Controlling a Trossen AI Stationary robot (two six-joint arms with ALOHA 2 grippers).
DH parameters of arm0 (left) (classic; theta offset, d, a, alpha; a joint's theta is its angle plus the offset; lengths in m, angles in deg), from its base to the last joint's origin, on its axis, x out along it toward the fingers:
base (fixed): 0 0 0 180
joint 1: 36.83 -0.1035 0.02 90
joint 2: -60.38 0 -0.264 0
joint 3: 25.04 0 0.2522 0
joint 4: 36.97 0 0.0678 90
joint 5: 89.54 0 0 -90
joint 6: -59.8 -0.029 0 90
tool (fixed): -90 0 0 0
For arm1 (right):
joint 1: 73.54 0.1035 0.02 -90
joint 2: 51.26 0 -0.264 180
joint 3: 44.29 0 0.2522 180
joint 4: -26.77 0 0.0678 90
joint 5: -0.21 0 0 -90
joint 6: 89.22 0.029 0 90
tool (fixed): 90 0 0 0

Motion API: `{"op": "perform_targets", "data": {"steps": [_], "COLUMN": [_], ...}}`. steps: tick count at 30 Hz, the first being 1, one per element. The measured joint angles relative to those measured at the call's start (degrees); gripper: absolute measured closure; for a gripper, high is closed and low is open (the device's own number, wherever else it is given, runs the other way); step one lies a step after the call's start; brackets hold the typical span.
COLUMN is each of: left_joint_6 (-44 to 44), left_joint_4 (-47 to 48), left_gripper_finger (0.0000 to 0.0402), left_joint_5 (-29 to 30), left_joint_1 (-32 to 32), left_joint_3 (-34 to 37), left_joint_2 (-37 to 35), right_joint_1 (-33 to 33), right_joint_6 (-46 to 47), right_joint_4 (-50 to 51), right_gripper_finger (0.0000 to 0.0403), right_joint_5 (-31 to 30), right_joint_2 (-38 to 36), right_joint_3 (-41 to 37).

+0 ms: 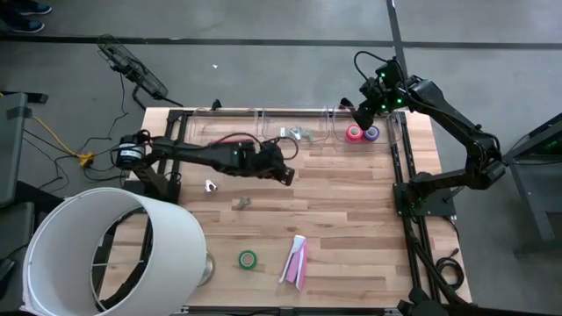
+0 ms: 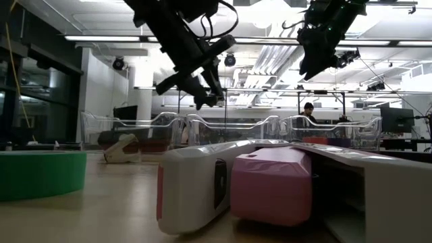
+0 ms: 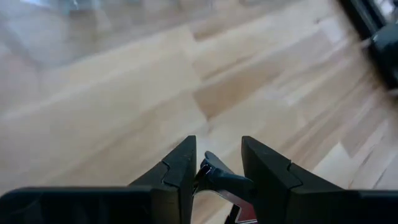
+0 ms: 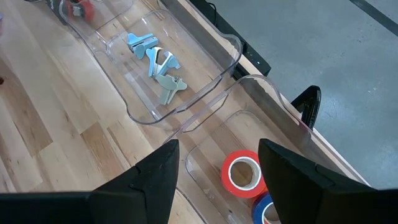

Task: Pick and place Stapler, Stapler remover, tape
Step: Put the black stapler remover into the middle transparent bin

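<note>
Pink stapler (image 2: 273, 183) beside green tape (image 2: 40, 172)

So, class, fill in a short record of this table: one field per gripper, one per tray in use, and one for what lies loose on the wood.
Left gripper: shut on a small dark staple remover, above the middle of the table
Right gripper: open, empty, over the right tray
Right tray: red-orange tape, purple tape
Middle tray: pale blue staple removers
Loose on table: green tape, pink and white stapler, white remover, grey remover
</note>
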Motion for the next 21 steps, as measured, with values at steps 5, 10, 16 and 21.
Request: {"op": "perform_targets", "data": {"steps": [5,10,16,21], "left_joint_6": [-2.38,-5.10,-7.19,-8.76], "left_joint_4": [-3.11,-7.60,-11.40,-13.98], "left_gripper_finger": [0.0294,0.0294,0.0294,0.0294], "left_joint_5": [0.88,0.90,0.95,0.88], "left_joint_1": [-2.85,-5.71,-8.91,-11.06], "left_joint_3": [-0.02,-0.02,-0.02,-0.02], "left_joint_2": [0.00,-0.09,-0.09,-0.09], "right_joint_1": [-0.01,-0.01,0.00,0.00], "right_joint_6": [0.00,0.00,0.09,0.15], "right_joint_4": [0.00,0.00,0.00,0.00], "right_gripper_finger": [0.0192,0.0192,0.0192,0.0192], "right_joint_5": [0.00,-0.18,-0.44,-0.44], "right_joint_2": [0.00,0.00,0.00,0.00], "right_joint_3": [0.00,0.00,0.00,0.01]}}
